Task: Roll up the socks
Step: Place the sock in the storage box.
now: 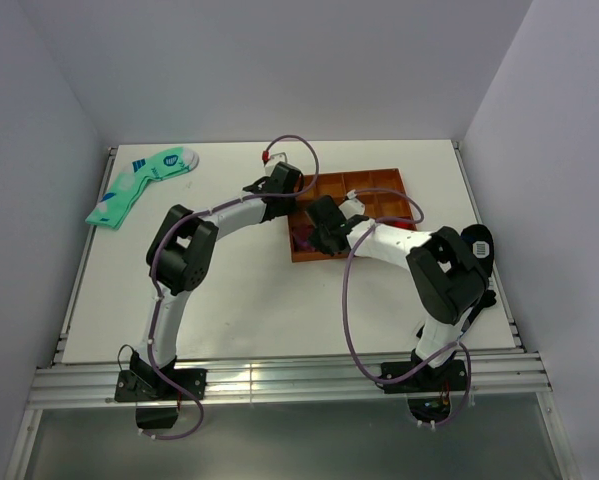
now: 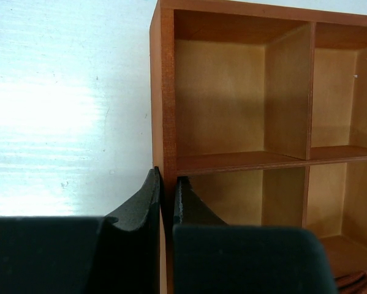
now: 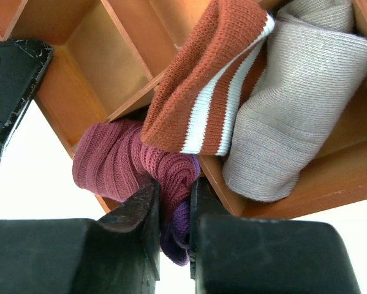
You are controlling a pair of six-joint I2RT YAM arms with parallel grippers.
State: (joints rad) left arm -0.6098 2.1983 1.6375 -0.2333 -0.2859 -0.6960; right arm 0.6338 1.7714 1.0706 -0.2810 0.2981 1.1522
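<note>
Top view, tray: an orange divided tray [image 1: 379, 180] sits at the far edge of the white surface [image 1: 249, 310], right of its middle.
Top view, left gripper: the left gripper [image 1: 282, 188] is at the tray's left wall; its jaws cannot be made out from here.
Top view, right gripper: the right gripper [image 1: 317, 230] is over the tray's near left corner.
Top view, socks: the socks [image 1: 301, 241] show only as a dark red sliver in that corner, mostly hidden under the right gripper.
Top view, others: a mint sock [image 1: 139, 187] lies at the far left corner, its blue marks too small to read. A black sock [image 1: 477, 245] lies at the right edge.
Left wrist, jaws: pressed together on the tray's left wall [image 2: 162, 92], one finger outside it and one inside.
Right wrist, jaws: pinching the socks [image 3: 119, 162], a maroon knit roll with a purple end that bulges out of the corner compartment.
Right wrist, neighbours: a rust roll [image 3: 214, 92] with white stripes touches the socks. A beige roll [image 3: 293, 110] lies just beside it in the next compartment.
</note>
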